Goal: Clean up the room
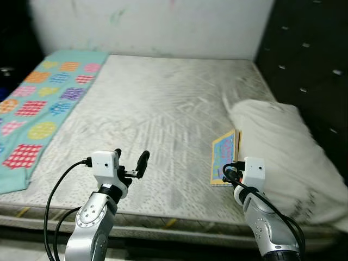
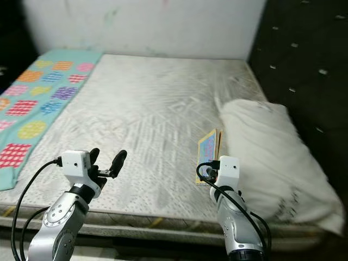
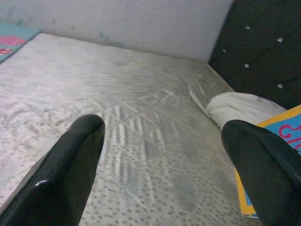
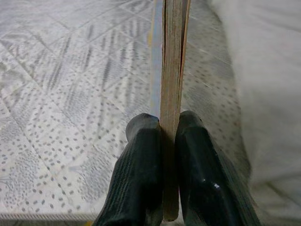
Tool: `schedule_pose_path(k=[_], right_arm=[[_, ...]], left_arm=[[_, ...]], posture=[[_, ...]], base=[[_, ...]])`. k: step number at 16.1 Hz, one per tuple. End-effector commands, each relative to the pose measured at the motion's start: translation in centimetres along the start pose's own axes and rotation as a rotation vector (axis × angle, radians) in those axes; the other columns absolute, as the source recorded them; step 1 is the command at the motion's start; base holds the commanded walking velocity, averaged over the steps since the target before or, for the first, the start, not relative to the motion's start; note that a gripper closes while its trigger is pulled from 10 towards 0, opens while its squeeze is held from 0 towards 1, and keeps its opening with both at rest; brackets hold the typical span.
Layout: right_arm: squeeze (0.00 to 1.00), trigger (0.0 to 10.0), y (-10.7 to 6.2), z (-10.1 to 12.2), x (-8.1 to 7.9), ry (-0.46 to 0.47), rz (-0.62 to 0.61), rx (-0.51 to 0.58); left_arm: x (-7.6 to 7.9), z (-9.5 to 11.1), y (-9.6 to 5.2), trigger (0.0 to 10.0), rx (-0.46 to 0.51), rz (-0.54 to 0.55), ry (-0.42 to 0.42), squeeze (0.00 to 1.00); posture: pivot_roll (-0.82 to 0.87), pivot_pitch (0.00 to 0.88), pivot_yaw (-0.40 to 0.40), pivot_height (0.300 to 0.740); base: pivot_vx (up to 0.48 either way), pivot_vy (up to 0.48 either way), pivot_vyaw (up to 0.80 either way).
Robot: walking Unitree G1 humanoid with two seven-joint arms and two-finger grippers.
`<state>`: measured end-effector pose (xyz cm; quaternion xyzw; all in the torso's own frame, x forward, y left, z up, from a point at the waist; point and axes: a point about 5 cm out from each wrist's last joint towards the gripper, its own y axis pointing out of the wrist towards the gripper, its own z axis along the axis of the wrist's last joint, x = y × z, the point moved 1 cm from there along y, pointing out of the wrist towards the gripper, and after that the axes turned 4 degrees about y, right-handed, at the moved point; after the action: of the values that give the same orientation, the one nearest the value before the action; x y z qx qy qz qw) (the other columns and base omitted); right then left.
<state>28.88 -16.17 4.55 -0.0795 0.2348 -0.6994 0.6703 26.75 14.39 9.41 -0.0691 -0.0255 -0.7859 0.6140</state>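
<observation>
The right gripper (image 4: 168,141) pinches the book (image 1: 224,159) by its lower edge, upright over the mattress (image 1: 152,119) at five o'clock beside the pillow (image 1: 288,157); thin, stiff, light, likely to pivot; the left gripper (image 1: 131,163) hangs spread.

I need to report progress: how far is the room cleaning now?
Done: nothing clearly finished. In hand: the right gripper has its jaws shut on the thin book, held on edge over the mattress. Left: putting it away; the pillow and patterned blanket remain on the bed.
</observation>
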Motion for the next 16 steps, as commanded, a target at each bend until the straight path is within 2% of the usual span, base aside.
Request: schedule_pose_path(k=[1,3,13,16], right_arm=[[0.00,10.0,0.2,1.3,-0.2,-0.004,0.004,0.056],[0.00,10.0,0.2,1.4,-0.2,-0.006,0.003,0.059],[0.00,10.0,0.5,1.5,0.1,-0.001,-0.015,0.064],[0.00,10.0,0.5,2.1,0.9,0.018,-0.085,0.105]], left_arm=[[-0.2,0.1,-0.1,10.0,-0.005,0.007,0.025,0.00],[-0.3,0.0,-0.1,10.0,-0.015,0.017,0.027,0.00],[-0.2,-0.1,-0.1,10.0,-0.019,0.019,0.027,0.00],[-0.2,-0.2,0.1,10.0,-0.036,0.024,0.027,0.00]], posture=[[-0.12,0.000,0.011,0.740],[-0.12,0.000,0.010,0.740],[-0.11,0.000,0.005,0.740],[-0.11,0.000,0.006,0.740]], base=[[0.251,0.000,0.00],[0.246,0.000,0.00],[0.000,0.000,0.00],[0.000,0.000,0.00]])
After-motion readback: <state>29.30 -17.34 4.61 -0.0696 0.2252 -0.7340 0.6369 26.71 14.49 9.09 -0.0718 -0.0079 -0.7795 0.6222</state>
